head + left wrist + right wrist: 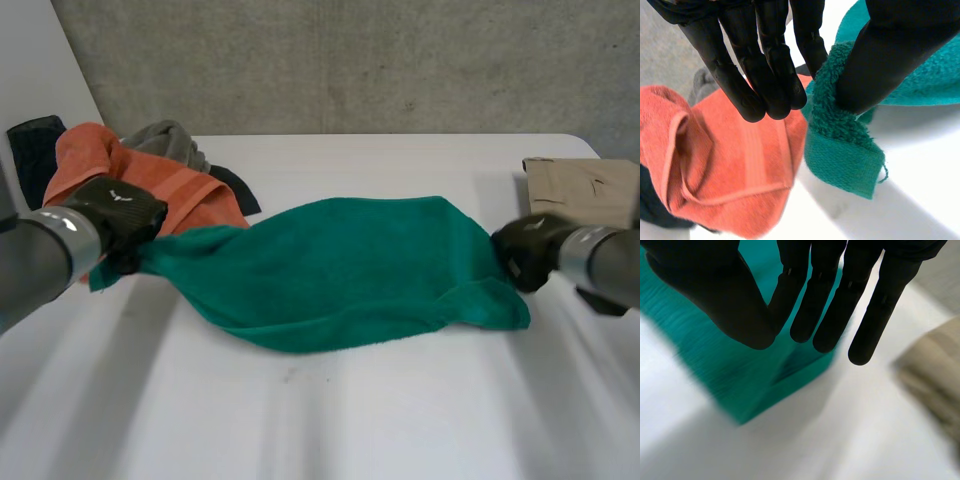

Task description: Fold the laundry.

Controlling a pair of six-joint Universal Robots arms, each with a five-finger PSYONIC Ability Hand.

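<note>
White tabletop [400,420] carries the green towel [340,265], its long axis running between my two hands. My left hand [118,215] pinches one end corner between fingers [770,65] and thumb. My right hand [528,250] is at the opposite end; its grip I cannot tell.

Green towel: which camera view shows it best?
The head view: the whole green towel shows there, stretched between the left hand and the right hand. The left wrist view shows one corner pinched by the left hand; the right wrist view shows another corner beneath the right hand.
</note>
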